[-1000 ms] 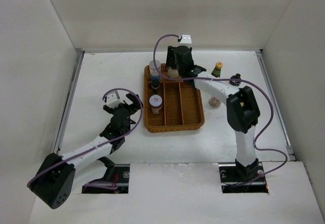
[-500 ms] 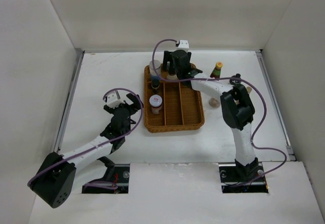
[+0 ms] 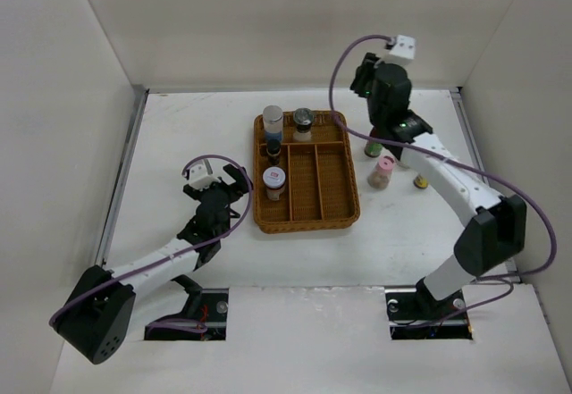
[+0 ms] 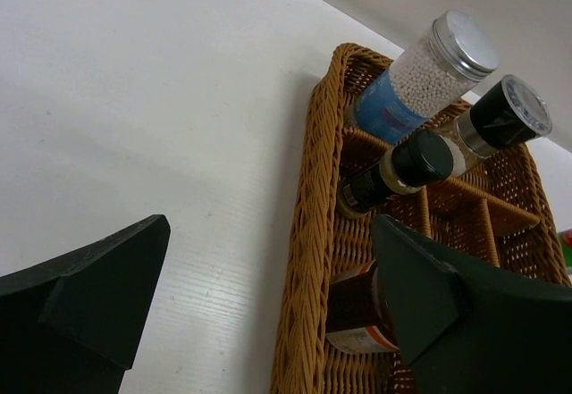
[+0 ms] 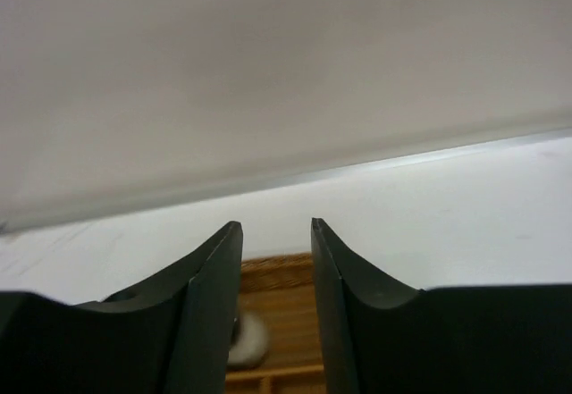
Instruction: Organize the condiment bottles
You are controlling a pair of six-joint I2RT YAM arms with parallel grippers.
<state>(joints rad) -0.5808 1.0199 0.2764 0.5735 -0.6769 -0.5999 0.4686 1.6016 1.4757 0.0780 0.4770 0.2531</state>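
Surface: white table (image 3: 179, 135) inside a white-walled enclosure, with a brown woven tray (image 3: 335, 206) at its centre.
Bottles in tray: four, all upright. A blue-labelled jar (image 3: 273, 122) with a silver lid fills the far-left corner. A black-capped jar (image 3: 304, 123) stands just beside it in the far row. A dark bottle (image 3: 273, 151) with a black cap sits in the left column on the near side of the blue-labelled jar. A white-lidded brown jar (image 3: 274, 182) stands nearer the arm bases in the same column.
Bottles on table: four, right of the tray. A pink bottle (image 3: 380, 172) stands close to the tray's right rim. A red-green bottle (image 3: 374, 149), a black-capped bottle and a small yellowish bottle (image 3: 419, 180) are partly hidden by the right arm.
Right gripper (image 3: 361, 74): raised above the table beyond the tray's far-right corner. Fingers stand a narrow gap apart and grip nothing.
Left gripper (image 3: 229, 180): low over the table, just left of the tray. Fingers are spread wide and grip nothing.
Left wrist view: the tray's left rim and all four tray bottles appear between the fingers.
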